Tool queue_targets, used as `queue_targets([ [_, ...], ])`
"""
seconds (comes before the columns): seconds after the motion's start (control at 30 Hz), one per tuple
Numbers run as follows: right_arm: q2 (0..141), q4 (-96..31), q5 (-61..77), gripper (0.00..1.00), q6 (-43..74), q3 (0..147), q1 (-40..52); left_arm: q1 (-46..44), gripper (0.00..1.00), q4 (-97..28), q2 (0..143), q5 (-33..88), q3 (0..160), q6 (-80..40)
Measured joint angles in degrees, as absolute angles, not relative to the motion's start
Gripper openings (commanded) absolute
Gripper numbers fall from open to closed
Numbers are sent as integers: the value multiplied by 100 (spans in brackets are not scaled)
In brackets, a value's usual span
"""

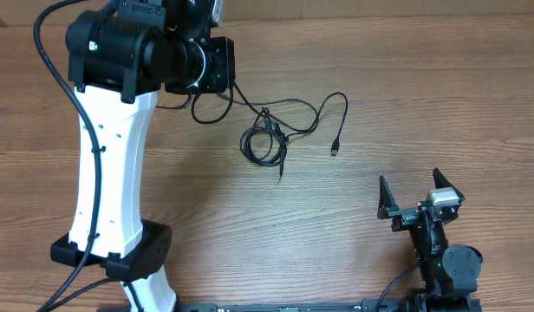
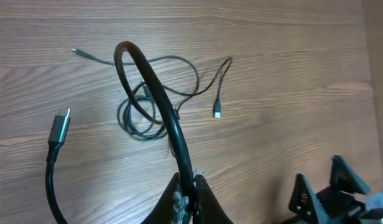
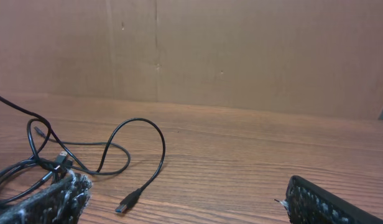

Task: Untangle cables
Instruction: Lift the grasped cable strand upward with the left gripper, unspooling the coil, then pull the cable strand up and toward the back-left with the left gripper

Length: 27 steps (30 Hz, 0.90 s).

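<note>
Overhead, stretched long from the near left corner of the counter (image 1: 250,243) toward its far edge: the left arm (image 1: 111,165), white link almost straight, wrist bent over the wood. Hidden there under the wrist, but clear in the wrist view, the left pincer (image 2: 189,186), pressed together on one black cable (image 2: 158,93). Rises from the fingertips in a stiff arch, then drops away. Beside it in the air, a grey plug (image 2: 59,124) on a black cord; whether of the same cable, cannot tell.

Just right of the wrist, flat on the wood, the other cables (image 1: 265,139): a small coil with loose loops, one strand ending in a USB plug (image 1: 335,149) well apart from the coil.

Low at the near right, folded close to its base, the right arm (image 1: 440,256), with the right pincer (image 1: 411,186) spread wide, apart from every cable. Between it and the coil, much bare wood; open counter also further right, up to the edge. Behind the far edge, a brown cardboard wall (image 3: 241,50).
</note>
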<state>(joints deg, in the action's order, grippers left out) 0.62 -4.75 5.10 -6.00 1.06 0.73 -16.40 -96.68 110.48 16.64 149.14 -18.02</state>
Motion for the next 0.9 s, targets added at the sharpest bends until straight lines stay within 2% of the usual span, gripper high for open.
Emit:
queue_targets([
  [0.4, 62, -475, 510, 100, -602, 106, 73, -1782, 4, -9668, 11216, 1610, 14914, -1802],
  [0.53, 62, -478, 513, 100, -607, 106, 73, -1723, 4, -9655, 11216, 2536, 14914, -1804],
  [0.7, 62, -473, 508, 100, -602, 106, 73, -1326, 4, -9430, 11216, 4550, 14914, -1804],
  [0.9, 62, -475, 510, 100, -602, 106, 73, -775, 4, -9321, 11216, 5030, 14914, -2154],
])
